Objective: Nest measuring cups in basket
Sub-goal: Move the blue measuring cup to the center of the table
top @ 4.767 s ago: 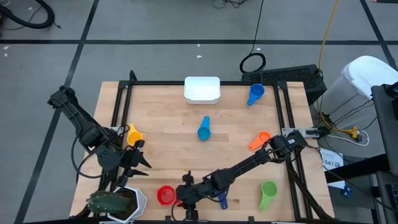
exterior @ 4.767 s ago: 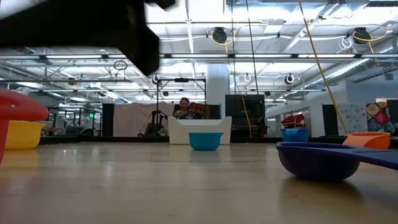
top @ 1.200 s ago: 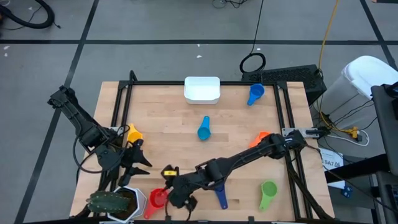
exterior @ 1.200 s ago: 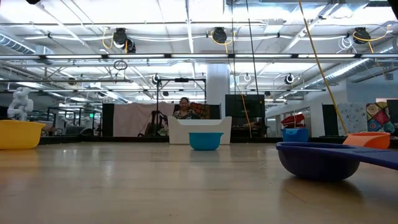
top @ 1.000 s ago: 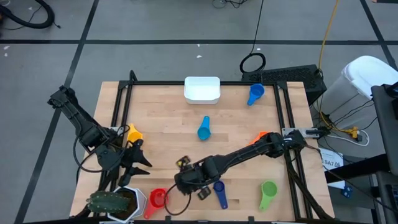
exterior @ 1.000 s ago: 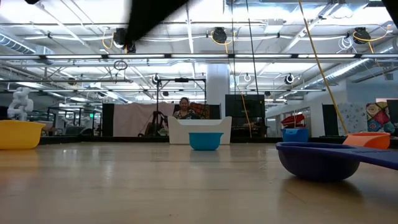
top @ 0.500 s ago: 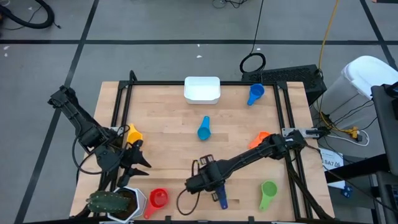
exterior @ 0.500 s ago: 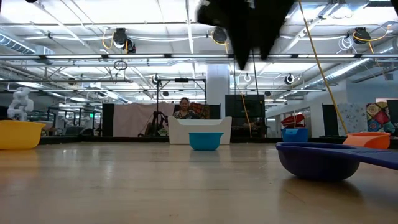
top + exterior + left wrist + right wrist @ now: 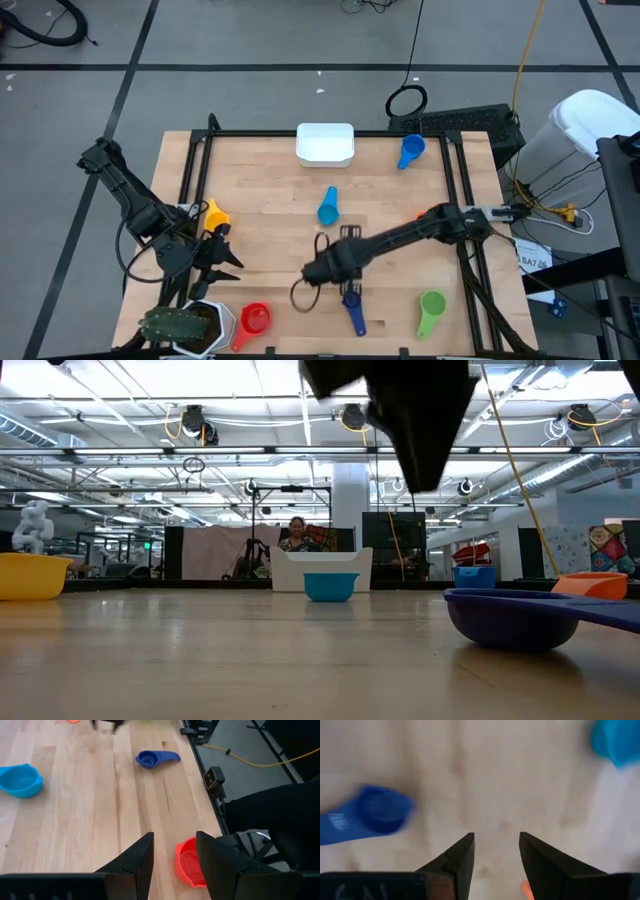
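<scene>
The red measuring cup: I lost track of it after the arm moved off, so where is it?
In the high view the red measuring cup lies at the table's near left edge, beside the white plant pot, left of the dark blue cup.

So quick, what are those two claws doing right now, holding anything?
Left gripper: jaws open, empty, parked by the red cup.
Right gripper: jaws open, empty, above mid-table.

the white basket [image 9: 325, 144] sits empty at twelve o'clock on the tabletop. a blue cup [image 9: 411, 150] lies at one o'clock, a light blue cup [image 9: 328, 208] near the centre, a yellow cup [image 9: 214, 215] at nine, a red cup [image 9: 255, 321] at seven, a dark blue cup [image 9: 352, 308] at six, and a green cup [image 9: 431, 308] at five. all lie apart, none nested.
</scene>
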Motion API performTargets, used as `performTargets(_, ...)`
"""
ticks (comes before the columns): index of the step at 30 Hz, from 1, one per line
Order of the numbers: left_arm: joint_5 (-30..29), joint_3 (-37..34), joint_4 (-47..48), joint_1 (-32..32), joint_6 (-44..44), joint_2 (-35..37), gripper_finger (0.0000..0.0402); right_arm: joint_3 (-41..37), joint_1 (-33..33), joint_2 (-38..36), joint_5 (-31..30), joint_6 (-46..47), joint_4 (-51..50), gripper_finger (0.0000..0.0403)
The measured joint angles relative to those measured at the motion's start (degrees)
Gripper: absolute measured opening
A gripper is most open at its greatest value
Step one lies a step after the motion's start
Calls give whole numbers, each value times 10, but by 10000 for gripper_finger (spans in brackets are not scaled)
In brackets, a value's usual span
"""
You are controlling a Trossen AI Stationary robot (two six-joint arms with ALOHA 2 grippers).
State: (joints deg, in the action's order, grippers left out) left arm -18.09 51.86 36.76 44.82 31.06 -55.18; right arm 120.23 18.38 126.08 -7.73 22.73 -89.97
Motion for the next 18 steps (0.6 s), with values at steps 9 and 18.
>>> performTargets(9, 0, 0, -1, 0, -23, 0, 150, -279, -78, -140, 1, 21, 237, 148)
performTargets(18, 0, 0, -1, 0, -23, 0, 150, -431, -170, -252, -104, 71, 252, 148)
